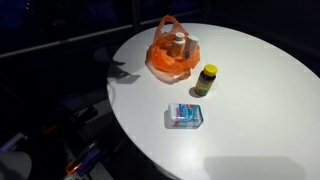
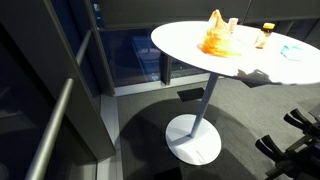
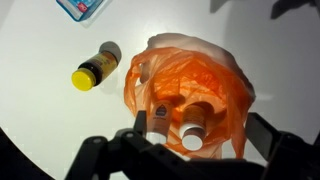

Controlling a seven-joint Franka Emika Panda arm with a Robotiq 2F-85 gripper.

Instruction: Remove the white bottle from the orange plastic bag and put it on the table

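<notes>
The orange plastic bag (image 1: 172, 58) sits on the white round table (image 1: 250, 110) near its far edge; it also shows in an exterior view (image 2: 218, 38). In the wrist view the bag (image 3: 210, 80) lies open with two bottles inside: a white bottle with a brown logo (image 3: 160, 118) and a bottle with a white cap (image 3: 193, 138) beside it. My gripper (image 3: 197, 128) is open well above the bag's mouth, with one dark finger on either side of the bottles. It holds nothing. The gripper does not show in the exterior views.
A dark bottle with a yellow cap (image 1: 206, 80) stands beside the bag and also shows in the wrist view (image 3: 95, 70). A blue and white packet (image 1: 186, 116) lies nearer the table's front edge. The table stands on a single pedestal (image 2: 200, 110).
</notes>
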